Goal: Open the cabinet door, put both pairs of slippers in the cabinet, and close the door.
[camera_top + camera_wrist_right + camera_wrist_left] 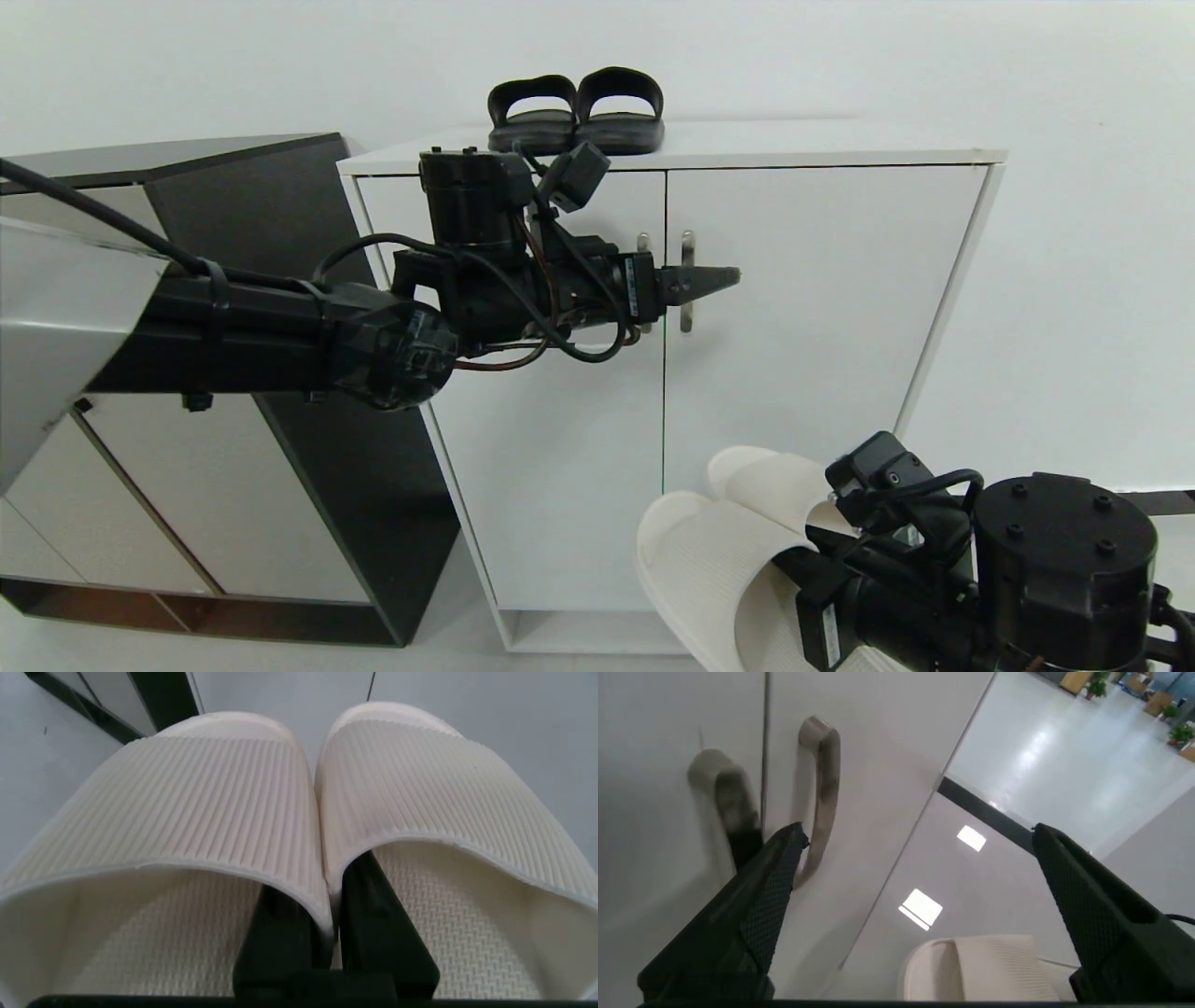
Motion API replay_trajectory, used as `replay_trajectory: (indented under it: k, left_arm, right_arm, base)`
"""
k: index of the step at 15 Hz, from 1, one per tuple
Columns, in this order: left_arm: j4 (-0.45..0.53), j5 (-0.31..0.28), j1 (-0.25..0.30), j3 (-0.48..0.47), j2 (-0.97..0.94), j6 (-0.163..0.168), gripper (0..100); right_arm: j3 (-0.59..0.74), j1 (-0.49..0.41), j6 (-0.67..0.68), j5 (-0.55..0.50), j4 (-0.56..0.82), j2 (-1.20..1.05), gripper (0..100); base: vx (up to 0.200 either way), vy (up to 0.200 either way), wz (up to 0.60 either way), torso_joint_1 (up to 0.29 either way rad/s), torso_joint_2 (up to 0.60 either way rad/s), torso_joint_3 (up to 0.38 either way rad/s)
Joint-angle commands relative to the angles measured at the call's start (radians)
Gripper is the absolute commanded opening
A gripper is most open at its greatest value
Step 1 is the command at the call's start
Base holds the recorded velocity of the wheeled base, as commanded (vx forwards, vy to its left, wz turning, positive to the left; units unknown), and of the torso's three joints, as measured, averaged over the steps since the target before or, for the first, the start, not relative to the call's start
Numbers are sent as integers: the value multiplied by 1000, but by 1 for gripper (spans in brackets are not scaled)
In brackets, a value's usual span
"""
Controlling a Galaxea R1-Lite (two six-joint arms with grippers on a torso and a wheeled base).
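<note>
white slippers (215, 793) clamped in my right gripper (327, 938) for stowing; left gripper (915, 840) wide, moving up to the door handle (820, 784) to pull.

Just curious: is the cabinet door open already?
No, both cabinet doors sit shut and flush, their handles side by side.

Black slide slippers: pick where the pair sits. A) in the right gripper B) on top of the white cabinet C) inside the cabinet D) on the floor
B: the black slide slippers rest side by side on the white cabinet, on its top.
</note>
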Motion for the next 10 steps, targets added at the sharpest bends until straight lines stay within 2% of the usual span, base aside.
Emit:
replay_trajectory:
  k: [1,4,10]
  left_arm:
    - [6,2,5,-16,20,-1,100]
    - [17,29,4,-70,78,1,100]
    - [17,29,-2,-95,103,1,100]
  right_arm:
    - [-1,1,1,0,0,0,0]
    - [1,1,1,0,0,0,0]
    - [1,1,1,0,0,-2,0]
  base:
    - [0,0,0,0,0,0]
    - [0,0,0,0,0,0]
    - [0,0,0,0,0,0]
